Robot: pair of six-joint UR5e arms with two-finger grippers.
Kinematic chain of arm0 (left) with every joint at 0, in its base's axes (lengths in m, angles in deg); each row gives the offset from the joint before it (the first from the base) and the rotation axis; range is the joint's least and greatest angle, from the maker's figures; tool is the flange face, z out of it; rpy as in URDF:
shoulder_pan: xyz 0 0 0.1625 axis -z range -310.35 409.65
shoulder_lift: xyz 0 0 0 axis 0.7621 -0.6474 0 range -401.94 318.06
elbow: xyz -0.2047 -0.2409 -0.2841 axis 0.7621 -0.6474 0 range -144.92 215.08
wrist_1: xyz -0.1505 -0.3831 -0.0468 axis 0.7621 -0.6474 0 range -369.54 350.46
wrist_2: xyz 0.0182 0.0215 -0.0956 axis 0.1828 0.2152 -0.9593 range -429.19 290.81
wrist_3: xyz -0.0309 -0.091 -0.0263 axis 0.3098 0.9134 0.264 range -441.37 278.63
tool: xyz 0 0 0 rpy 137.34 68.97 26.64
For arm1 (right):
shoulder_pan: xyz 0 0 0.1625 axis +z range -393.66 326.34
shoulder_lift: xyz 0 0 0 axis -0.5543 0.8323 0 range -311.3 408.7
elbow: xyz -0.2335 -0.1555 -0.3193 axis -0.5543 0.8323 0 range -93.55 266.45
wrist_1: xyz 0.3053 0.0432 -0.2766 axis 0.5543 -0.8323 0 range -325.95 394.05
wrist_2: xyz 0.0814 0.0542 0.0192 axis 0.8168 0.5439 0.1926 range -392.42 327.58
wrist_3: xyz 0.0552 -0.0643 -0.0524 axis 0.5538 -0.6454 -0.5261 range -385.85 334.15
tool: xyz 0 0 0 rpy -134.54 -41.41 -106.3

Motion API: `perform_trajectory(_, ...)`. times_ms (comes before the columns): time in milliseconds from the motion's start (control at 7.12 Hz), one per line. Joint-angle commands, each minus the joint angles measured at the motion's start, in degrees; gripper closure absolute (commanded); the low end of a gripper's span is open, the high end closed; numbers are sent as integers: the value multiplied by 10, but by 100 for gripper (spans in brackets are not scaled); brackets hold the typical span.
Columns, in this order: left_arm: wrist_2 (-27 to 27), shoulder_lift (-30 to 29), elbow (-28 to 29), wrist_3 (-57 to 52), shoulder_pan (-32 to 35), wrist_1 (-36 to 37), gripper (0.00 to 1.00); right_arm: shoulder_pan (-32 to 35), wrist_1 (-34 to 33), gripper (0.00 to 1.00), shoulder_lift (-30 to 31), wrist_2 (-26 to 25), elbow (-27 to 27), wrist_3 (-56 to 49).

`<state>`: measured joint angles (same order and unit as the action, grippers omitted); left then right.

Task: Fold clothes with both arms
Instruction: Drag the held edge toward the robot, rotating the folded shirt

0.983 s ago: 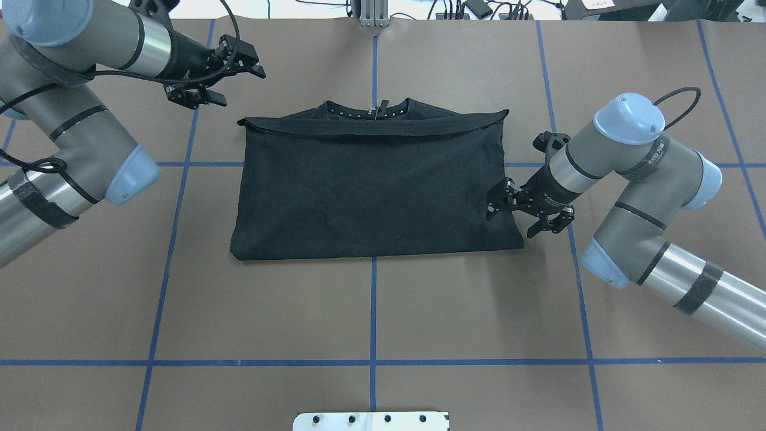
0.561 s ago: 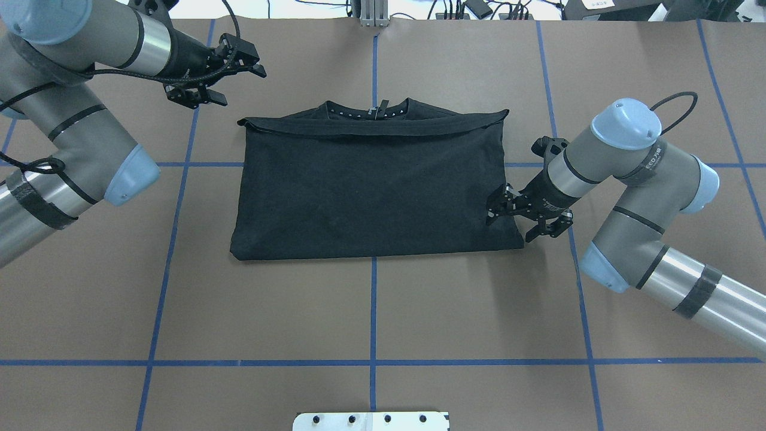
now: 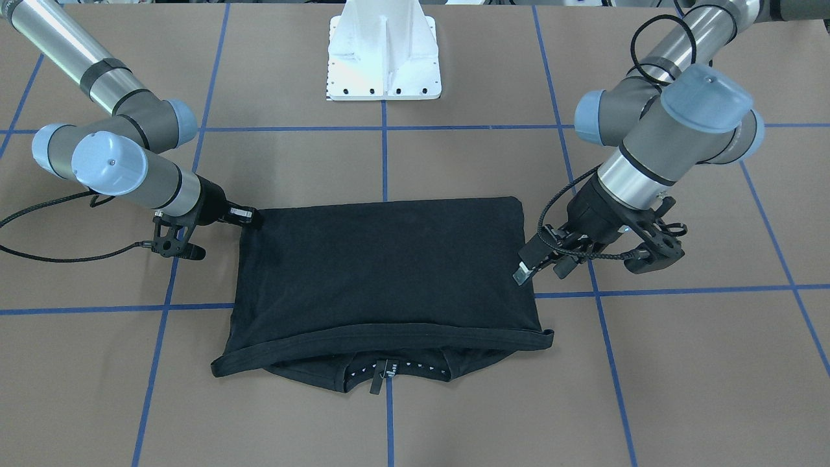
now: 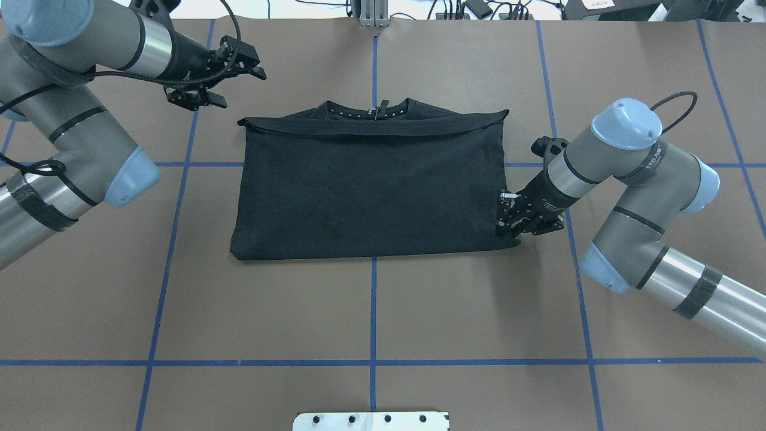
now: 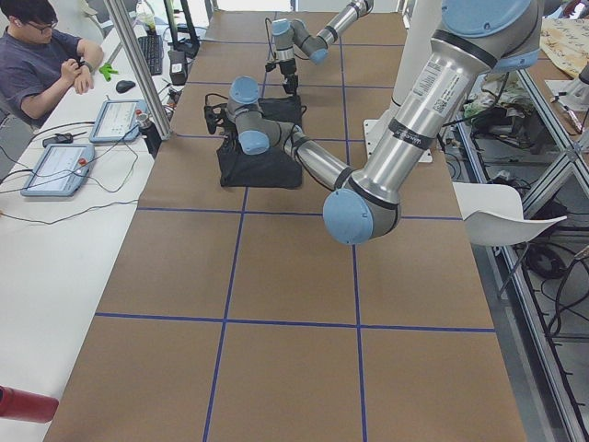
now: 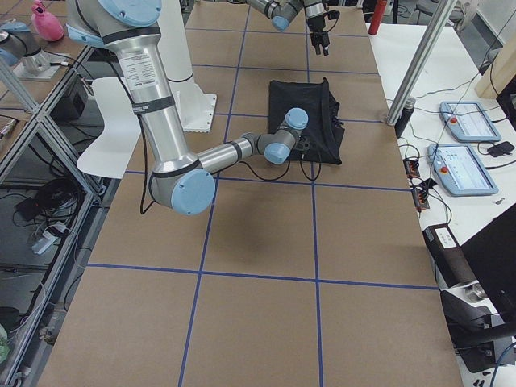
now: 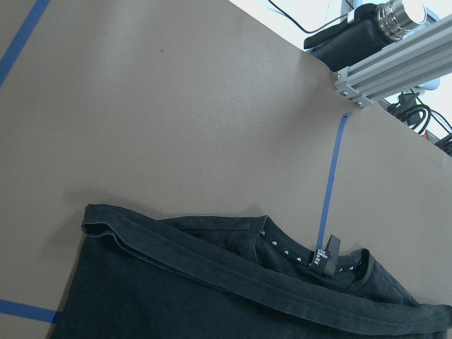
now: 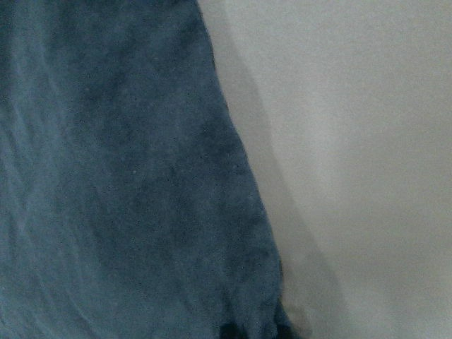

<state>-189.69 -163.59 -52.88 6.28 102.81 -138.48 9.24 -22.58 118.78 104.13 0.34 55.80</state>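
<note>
The right arm's black pincer (image 4: 507,220), splayed a moment ago, is now closing on the folded black cotton T-shirt (image 4: 371,185) at its corner nearest the brown tabletop's (image 4: 371,311) right edge. The left arm's black pincer (image 4: 234,85) hangs released, so only one side looks ready to fold.

Brown desk (image 4: 269,311) with a grid of blue tape lines (image 4: 372,311) all over it, and a white base plate (image 3: 384,58) in the middle of one long edge. Along the opposite edge there's a white side desk (image 5: 55,230) where a person (image 5: 41,55) sits, with two tablet-like control panels (image 5: 57,168) lying flat, cables trailing, and a computer mouse (image 5: 125,86). An aluminium post (image 5: 138,64) stands up there too. White chair (image 5: 506,221) off the other side, something red (image 5: 23,403) at the near corner
</note>
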Motion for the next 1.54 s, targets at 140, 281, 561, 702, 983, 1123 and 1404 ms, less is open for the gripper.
perform_trajectory(140, 1, 1, 2, 1, 0, 0, 0, -5, 1, 100, 24, 9, -46, -3)
perform_trajectory(281, 2, 1, 2, 0, 1, 0, 0, -23, 1, 100, 49, 19, -89, -3)
perform_trajectory(561, 1, 2, 1, 1, 1, 0, 0, -60, 0, 100, 53, 110, -114, 1)
perform_trajectory(702, 2, 3, 1, 1, 1, 0, 0, -92, -1, 100, 54, 113, -141, 6)
perform_trajectory(983, 2, 11, 0, 1, 1, 0, 0, -172, 1, 100, 45, 110, -179, 68)
perform_trajectory(1123, 1, 12, -1, 2, 1, 0, 0, -199, 1, 100, 37, 109, -190, 90)
perform_trajectory(1404, 1, 17, 0, 1, -2, 0, 0, -214, 3, 40, 34, 145, -189, 110)
